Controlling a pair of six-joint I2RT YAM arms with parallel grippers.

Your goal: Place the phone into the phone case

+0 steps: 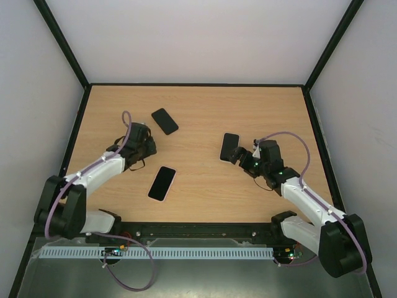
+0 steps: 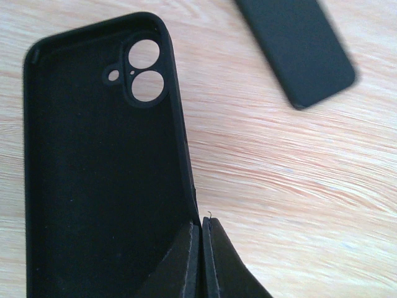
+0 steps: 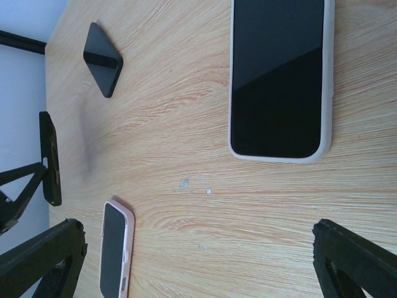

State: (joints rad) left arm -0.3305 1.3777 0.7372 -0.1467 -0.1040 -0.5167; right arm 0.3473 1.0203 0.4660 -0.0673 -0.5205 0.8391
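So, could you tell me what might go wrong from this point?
The left gripper pinches only the thin side wall of the black case, so it may flex or slip out. The right gripper is open by the pale-rimmed phone lying flat; closing on it could shove it aside rather than lift it.

No readable text, brand, number or sign in any view. The phone case (image 2: 93, 186) shows only a plain black inner face, the phone (image 3: 279, 74) has a dark blank screen, and the table (image 1: 205, 105) is bare wood grain with no print.
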